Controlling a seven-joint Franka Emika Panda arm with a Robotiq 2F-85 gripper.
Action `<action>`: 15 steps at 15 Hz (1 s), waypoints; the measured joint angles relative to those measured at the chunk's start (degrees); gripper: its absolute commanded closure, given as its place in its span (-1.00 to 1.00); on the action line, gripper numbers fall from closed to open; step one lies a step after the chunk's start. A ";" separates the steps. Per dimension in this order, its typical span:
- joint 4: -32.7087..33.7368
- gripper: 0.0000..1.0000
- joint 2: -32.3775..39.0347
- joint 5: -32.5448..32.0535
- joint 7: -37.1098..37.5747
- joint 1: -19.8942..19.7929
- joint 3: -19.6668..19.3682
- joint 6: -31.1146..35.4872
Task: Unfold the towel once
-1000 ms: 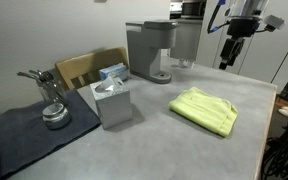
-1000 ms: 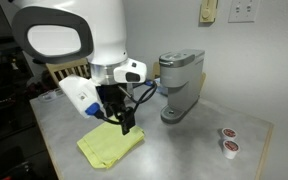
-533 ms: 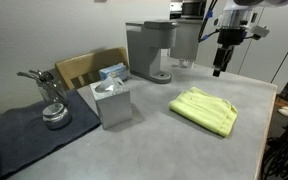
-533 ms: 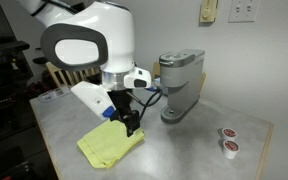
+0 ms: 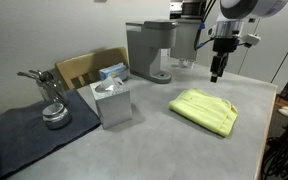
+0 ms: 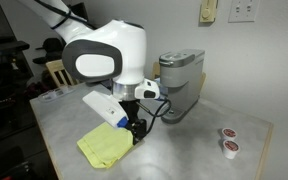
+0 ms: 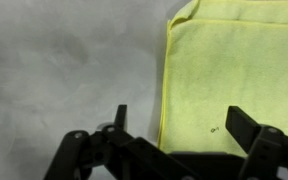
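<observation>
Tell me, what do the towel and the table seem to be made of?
The towel: soft woven or microfibre cloth, matte; a fine even texture and limp folded edges show in the wrist view. The table: probably laminate or stone-look top, mottled grey with a dull sheen; cannot tell which.

Nothing could be read in any view. The small blue-and-white box beside the grey plastic coffee machine carried print too small to make out. The two small round pods near that machine had dark, blurred lids. The plain yellow-green towel showed only a tiny dark speck, no letter.
</observation>
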 measured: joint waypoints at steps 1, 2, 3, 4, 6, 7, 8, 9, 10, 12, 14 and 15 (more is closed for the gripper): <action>0.41 -1.00 0.59 0.08 -1.40 -0.58 0.53 -0.62; 0.82 -1.00 1.06 0.15 -2.86 -1.24 1.12 -1.51; 1.27 -1.00 1.51 0.29 -4.17 -1.85 1.64 -2.29; 1.67 -1.00 1.96 0.36 -5.27 -2.43 2.05 -3.06; 1.76 -1.00 2.09 0.24 -5.16 -2.64 2.23 -3.17; 1.76 -1.00 2.07 0.24 -5.11 -2.63 2.30 -3.17; 1.76 -1.00 2.06 0.24 -5.04 -2.62 2.40 -3.17; 1.76 -1.00 2.06 0.24 -4.98 -2.62 2.52 -3.17; 1.76 -1.00 2.05 0.17 -4.98 -2.63 2.62 -3.10; 1.76 -1.00 2.06 -0.13 -4.99 -2.59 3.02 -2.44; 1.76 -1.00 2.11 -0.27 -5.09 -2.59 3.44 -1.68; 1.76 -1.00 2.17 -0.28 -5.24 -2.59 3.65 -1.32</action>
